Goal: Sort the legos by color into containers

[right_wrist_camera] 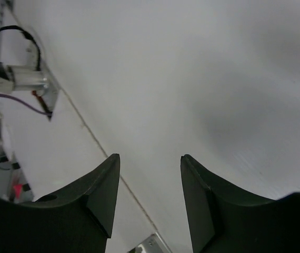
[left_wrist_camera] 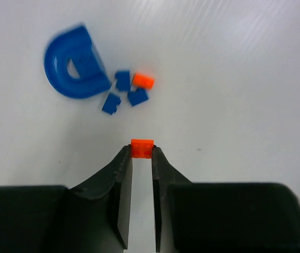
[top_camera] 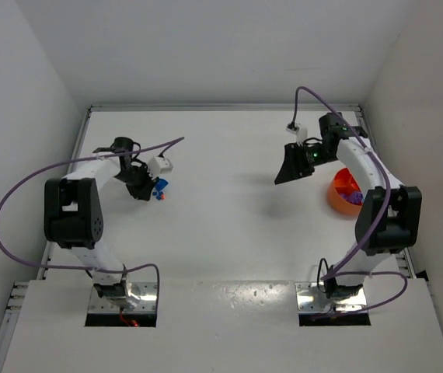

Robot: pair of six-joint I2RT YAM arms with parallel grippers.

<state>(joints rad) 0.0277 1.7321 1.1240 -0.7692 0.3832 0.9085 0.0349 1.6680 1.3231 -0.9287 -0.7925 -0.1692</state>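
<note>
- grip first: what has the left gripper [left_wrist_camera: 141, 152] got?
- an orange brick [left_wrist_camera: 141, 147], pinched right at the fingertips. the jaws stand narrow and press it from both sides. whether it is off the table [left_wrist_camera: 234, 79] i cannot tell.
- where is that against the blue arch [left_wrist_camera: 55, 71]?
- near it, on the gripper's side, apart from the litter at the arch's feet. that litter is three blue bricks [left_wrist_camera: 122, 80] and a loose orange brick [left_wrist_camera: 143, 80] just beside them.
- why hold it by the tips?
- my guess: the brick is tiny, and a tip hold keeps the fingers off the neighbours by the arch.
- which way does it lie?
- it looks a shade wider than tall, the wider run going finger to finger. studs up or down, too small to tell. the arch lies flat, its open end turned toward the blue bricks.
- and the right gripper [right_wrist_camera: 150, 164]?
- jaws about half open with nothing between them. it hangs well away from the arch, close to the orange tub [top_camera: 335, 199]. purple pieces [top_camera: 352, 197] sit in the tub, but i cannot tell which compartment. it is on the move.
</note>
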